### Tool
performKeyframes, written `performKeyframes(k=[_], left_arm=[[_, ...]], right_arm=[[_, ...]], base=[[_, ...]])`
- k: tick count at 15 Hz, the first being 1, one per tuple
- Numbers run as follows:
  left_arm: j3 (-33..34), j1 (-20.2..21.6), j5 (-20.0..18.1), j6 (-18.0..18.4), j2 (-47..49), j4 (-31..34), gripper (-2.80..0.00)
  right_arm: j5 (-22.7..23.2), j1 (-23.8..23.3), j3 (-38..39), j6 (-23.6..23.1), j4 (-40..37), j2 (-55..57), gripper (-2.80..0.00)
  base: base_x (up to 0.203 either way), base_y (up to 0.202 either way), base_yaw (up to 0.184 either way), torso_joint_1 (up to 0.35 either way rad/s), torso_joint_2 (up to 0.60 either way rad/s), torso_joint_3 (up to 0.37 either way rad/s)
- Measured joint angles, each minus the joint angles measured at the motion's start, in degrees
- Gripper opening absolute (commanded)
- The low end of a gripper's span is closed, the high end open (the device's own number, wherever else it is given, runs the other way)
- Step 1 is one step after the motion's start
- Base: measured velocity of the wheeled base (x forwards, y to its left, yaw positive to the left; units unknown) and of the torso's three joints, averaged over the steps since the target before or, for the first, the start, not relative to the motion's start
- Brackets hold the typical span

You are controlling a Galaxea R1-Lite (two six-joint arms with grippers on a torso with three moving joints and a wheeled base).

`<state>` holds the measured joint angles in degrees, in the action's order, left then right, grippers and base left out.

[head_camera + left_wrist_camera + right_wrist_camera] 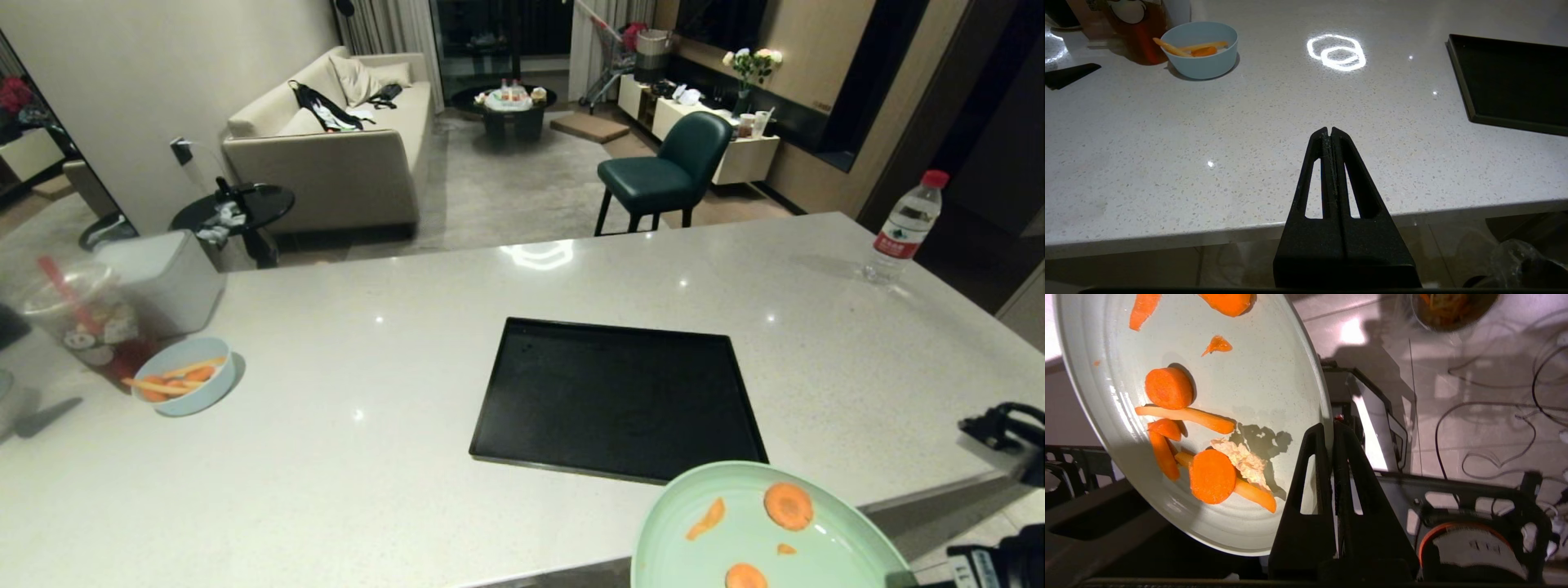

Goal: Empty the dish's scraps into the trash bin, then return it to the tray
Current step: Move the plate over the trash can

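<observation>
Right gripper [1331,430] jaws clamped nearly shut on mint-green plate [1274,384] rim, carrot scraps [1210,475] beside the jaws. Left gripper [1329,132] jaws fully closed, empty, above the countertop [1208,134].

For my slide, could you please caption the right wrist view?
Right gripper pinches the round mint-green plate by its rim, orange carrot scraps aboard.

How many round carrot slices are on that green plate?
3. On the dish: one at its far edge, one mid-plate, one beside the pale scrap.
</observation>
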<state>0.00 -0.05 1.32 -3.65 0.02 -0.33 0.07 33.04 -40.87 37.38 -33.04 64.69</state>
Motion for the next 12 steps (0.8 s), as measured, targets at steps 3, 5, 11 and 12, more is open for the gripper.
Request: performKeyframes(k=[3, 5, 11, 12], left_arm=[[0.0, 0.0, 0.0, 0.01, 0.0, 0.0, -2.8], [0.0, 0.02, -0.02, -0.01, 0.0, 0.02, -2.8], [0.0, 0.0, -0.05, -0.01, 0.0, 0.0, -2.8], [0.0, 0.0, -0.02, 0.0, 0.0, 0.0, -2.8]], right_arm=[[-0.07, -0.07, 2.5, 1.04, -0.41, -2.95, -2.8], [-0.07, -0.11, 3.14, 1.2, -0.47, -4.05, -2.8], [-0.24, -0.6, 4.26, 3.57, -0.03, -5.93, -2.8], [-0.25, -0.62, 4.47, 3.57, -0.06, -6.43, -2.8]], base=[[0.0, 0.0, 0.0, 0.0, 0.0, 0.0], [0.0, 0.0, 0.0, 0.0, 0.0, 0.0], [0.0, 0.0, 0.0, 0.0, 0.0, 0.0], [0.0, 0.0, 0.0, 0.0, 0.0, 0.0]])
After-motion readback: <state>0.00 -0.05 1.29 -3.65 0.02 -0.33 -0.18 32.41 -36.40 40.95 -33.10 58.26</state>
